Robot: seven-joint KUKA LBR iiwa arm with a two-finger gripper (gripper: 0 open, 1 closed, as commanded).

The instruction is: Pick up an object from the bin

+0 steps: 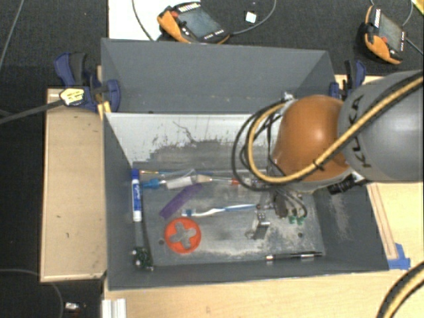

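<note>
Nearest to us, the robot's grey arm (pixel 391 131) with its orange domed wrist cover (pixel 308 138) is reaching in from the right of the frame and hanging over the right half of the grey metal bin (pixel 199 78). Below the cover the jaws are pointing down at the bin floor, lower right of centre, just beside the right end of a white and blue toothbrush (pixel 218 210). We are judging that to be the likeliest target, but we cannot tell how far apart the jaws are standing or whether they are holding anything.

Things are lying flat and spread out, leaving room to come down beside each. A thin black pen (pixel 295 257) is lying along the lower wall near the jaws and may be crowding a low approach. Further left, a flat purple strip (pixel 177 201), an orange round disc with a cross-shaped cutout (pixel 182 236), a blue marker (pixel 137 197) against the left wall and a clear syringe-like tube (pixel 175 179) are lying well apart from the jaws.
</note>
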